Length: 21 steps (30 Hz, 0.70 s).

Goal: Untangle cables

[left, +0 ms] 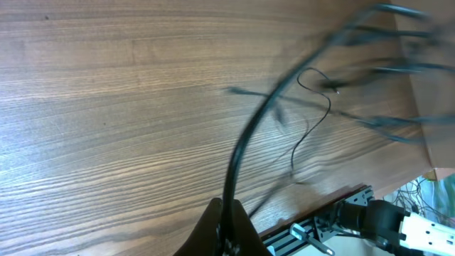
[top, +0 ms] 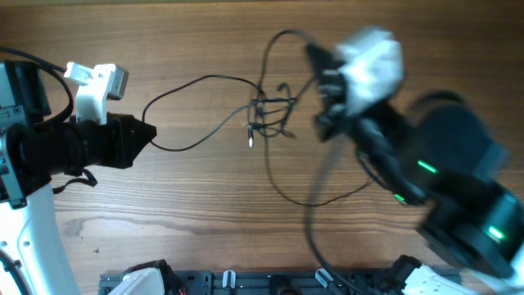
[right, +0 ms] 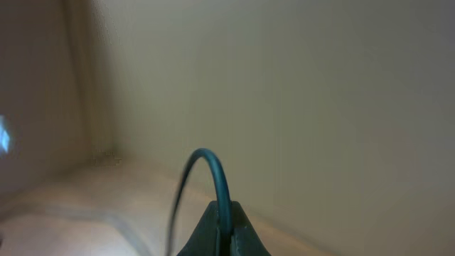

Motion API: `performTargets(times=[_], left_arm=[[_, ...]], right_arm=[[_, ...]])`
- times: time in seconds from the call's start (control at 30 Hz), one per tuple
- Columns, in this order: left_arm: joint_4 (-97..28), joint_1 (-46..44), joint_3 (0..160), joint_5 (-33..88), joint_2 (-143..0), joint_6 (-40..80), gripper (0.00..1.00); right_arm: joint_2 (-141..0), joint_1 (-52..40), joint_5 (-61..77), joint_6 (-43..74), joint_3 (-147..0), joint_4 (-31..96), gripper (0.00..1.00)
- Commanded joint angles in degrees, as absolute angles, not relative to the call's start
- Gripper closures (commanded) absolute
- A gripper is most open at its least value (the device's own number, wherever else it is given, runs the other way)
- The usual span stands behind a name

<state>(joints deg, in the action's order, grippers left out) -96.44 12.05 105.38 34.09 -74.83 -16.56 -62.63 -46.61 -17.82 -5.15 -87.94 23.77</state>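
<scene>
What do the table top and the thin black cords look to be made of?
The table top: wood or wood-look laminate, brown with long streaky grain and a low sheen; the frames cannot settle which. The cables: black and matte, likely a rubber or plastic jacket over wire, since they bend in loose loops and knot.

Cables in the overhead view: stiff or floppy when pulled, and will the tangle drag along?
Probably floppy: the cables lie in loose loops. Perhaps slightly springy, since one holds an arc above the right gripper. Pulled from the left gripper, the tangle would likely drag along, being light.
</scene>
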Motion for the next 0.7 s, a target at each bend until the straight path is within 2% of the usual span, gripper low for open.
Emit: performTargets(times=[0.0, 0.1, 0.2, 0.3, 0.43, 0.53, 0.67], left_arm=[[-96.5, 12.0, 106.1, 32.7, -74.8, -16.0, 0.96], [-96.5, 12.0, 106.1, 32.6, -74.8, -16.0, 0.96], [-96.5, 12.0, 106.1, 32.7, -74.8, -15.5, 0.96], [-96.5, 12.0, 105.9, 33.9, -74.8, -14.3, 0.95], [-96.5, 9.6, 102.8, 42.1, -74.8, -16.1, 0.9], [-96.2, 6.2, 98.6, 41.3, -74.8, -19.3, 0.89], [-89.4, 3.6, 88.4, 32.0, -74.8, -16.7, 0.94]], right_arm=[[-57.1, -46.5, -27.6, -4.5, -89.1, 20.1, 0.96], [-55.2, -46.5, -30.7, -3.3, -89.1, 17.9, 0.96], [-55.4, -46.5, -34.0, 2.9, -88.9, 18.2, 0.96], [-57.3, -46.5, -31.0, 3.3, -88.9, 19.3, 0.96], [-61.5, -46.5, -25.3, 3.0, -88.9, 20.3, 0.96], [-62.9, -46.5, -25.3, 3.0, -88.9, 20.2, 0.96], [-62.3, -46.5, -25.4, 1.5, -88.9, 19.8, 0.96]])
